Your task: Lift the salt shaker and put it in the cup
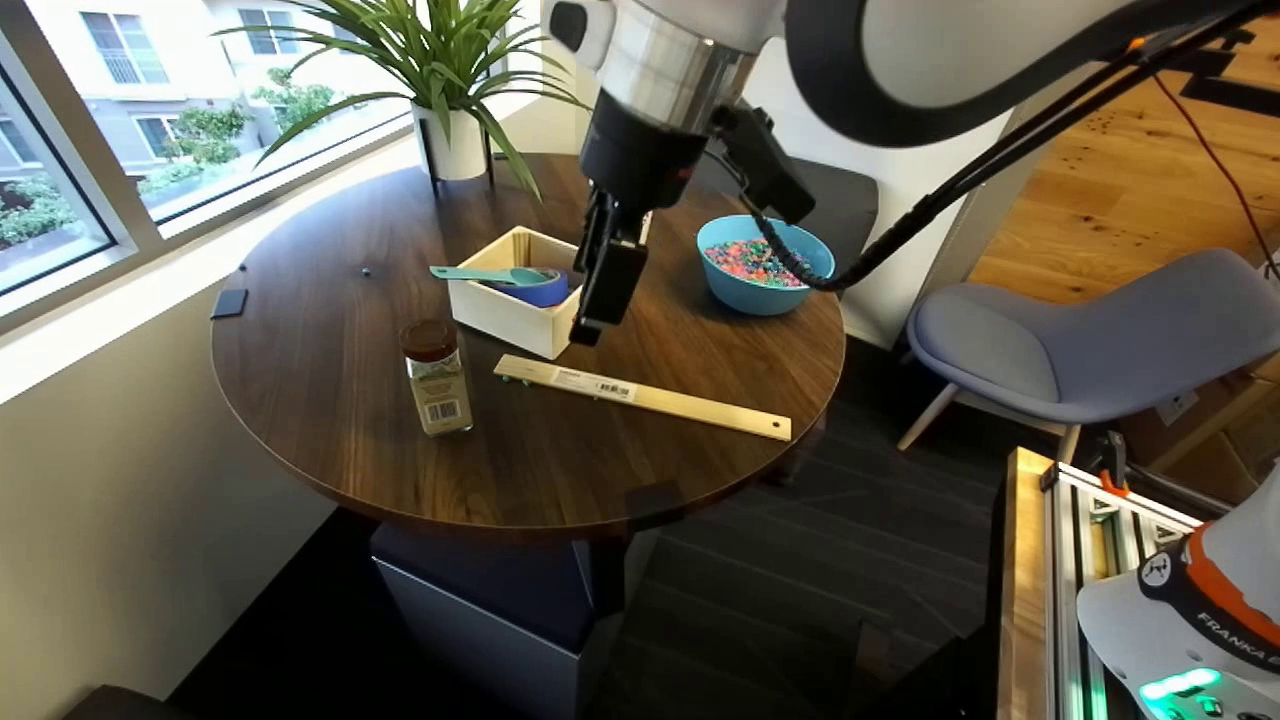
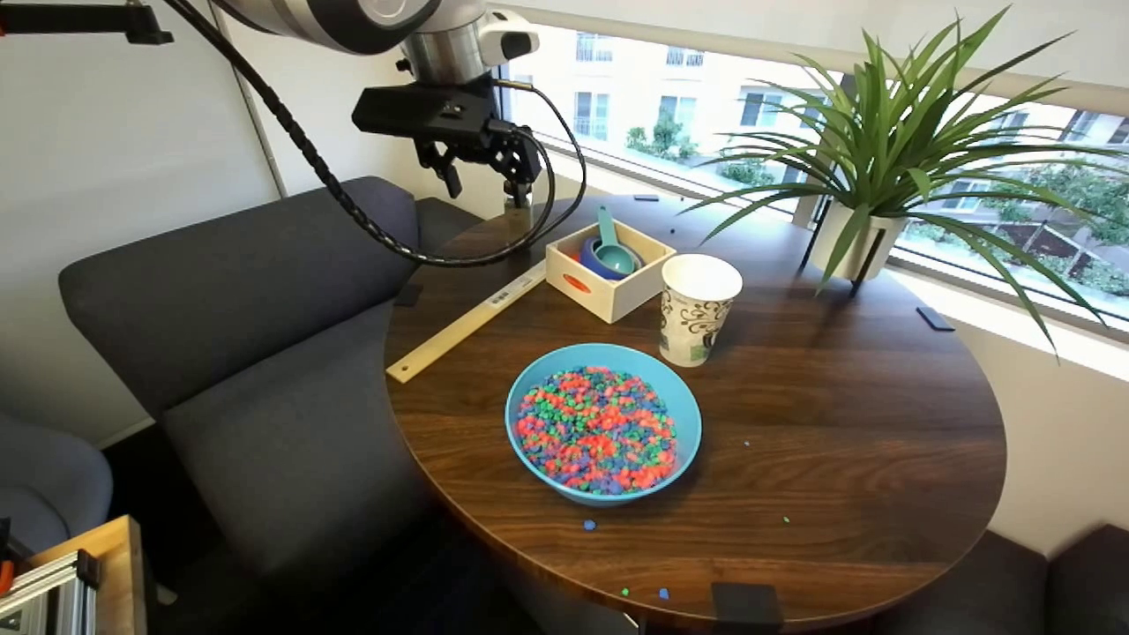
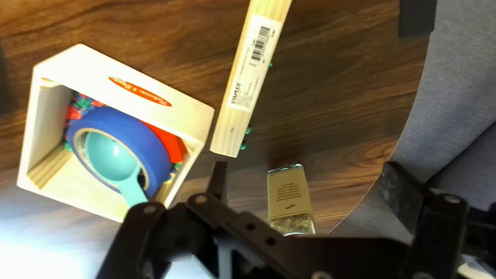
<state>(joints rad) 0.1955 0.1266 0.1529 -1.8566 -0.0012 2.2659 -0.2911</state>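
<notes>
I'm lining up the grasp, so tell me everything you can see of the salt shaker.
The salt shaker is a squarish jar, apparently clear glass, with a reddish-brown lid on and a pale label bearing a barcode. Brownish granular contents show in the wrist view, where the lid is hidden. It stands upright on the dark wood table, apart from the wooden box and wooden strip. The open pincer isn't touching it; only the table is.

High off the edge of the counter [image 1: 560,460] nearest the shaker [image 1: 438,390], an exterior view slants down, window [image 1: 180,120] left, plant [image 1: 450,80] by the far edge. And there's an exterior view off the edge by the bowl [image 2: 600,355], facing the window! Both exterior views share counter, box [image 2: 600,295], ruler [image 2: 472,320]. In tight, the wrist view: steeply down past the end effector [image 3: 306,174], same box and ruler, counter's curved edge right.
</notes>
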